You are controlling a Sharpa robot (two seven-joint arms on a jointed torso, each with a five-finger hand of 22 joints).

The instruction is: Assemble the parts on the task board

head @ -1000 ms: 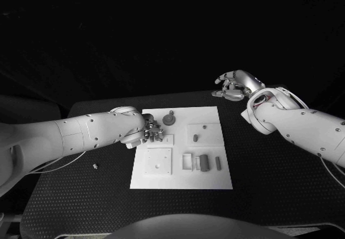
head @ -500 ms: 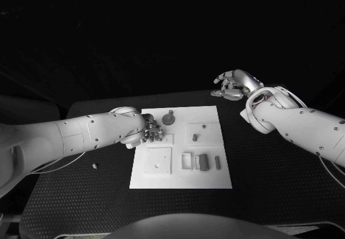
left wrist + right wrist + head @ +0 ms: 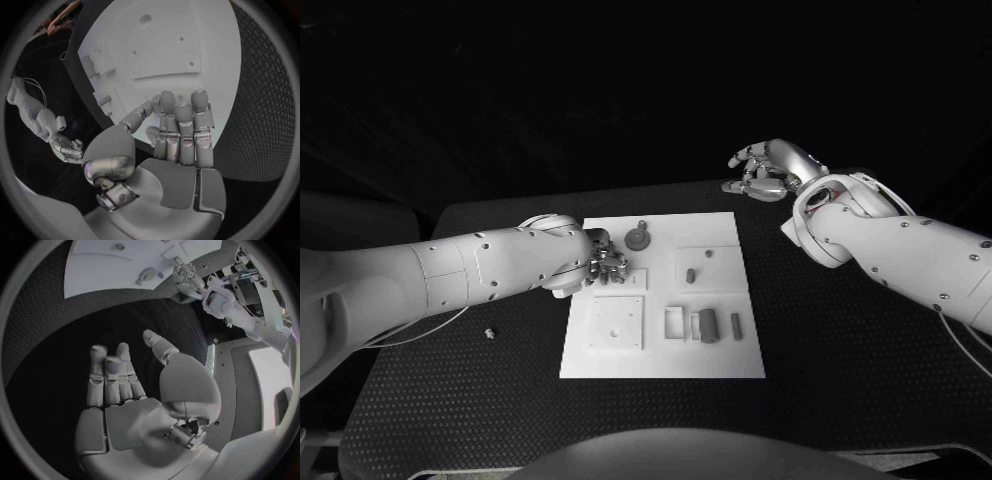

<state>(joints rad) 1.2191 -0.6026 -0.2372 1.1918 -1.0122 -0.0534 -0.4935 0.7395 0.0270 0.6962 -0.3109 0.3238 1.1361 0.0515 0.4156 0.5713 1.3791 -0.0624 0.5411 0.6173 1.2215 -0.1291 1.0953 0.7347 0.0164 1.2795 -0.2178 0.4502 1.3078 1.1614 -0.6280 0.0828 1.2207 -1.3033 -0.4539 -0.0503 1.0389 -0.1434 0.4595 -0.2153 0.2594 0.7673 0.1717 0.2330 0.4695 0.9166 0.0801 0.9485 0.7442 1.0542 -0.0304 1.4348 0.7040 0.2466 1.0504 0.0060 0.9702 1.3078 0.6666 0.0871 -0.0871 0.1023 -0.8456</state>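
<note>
left hand point(image 3: 599, 263) low over the far-left part of the task board point(image 3: 733, 360), fingers curled together, hold on anything impossible to tell, round part point(image 3: 639, 239) just beyond it, right hand point(image 3: 769, 170) well apart past the board, loosely spread, holding nothing

My left hand point(image 3: 599, 263) sits over the left edge of the task board point(image 3: 726, 360), low above its upper left corner, so that corner is blocked. Just beside my fingers stands the round part point(image 3: 639, 239), tight on that side. The small parts point(image 3: 705, 325) crowd the lower right of the board. My right hand point(image 3: 766, 170) hangs well apart beyond the far right corner, over bare table point(image 3: 848, 380). The table's right side lies open for a pass.
</note>
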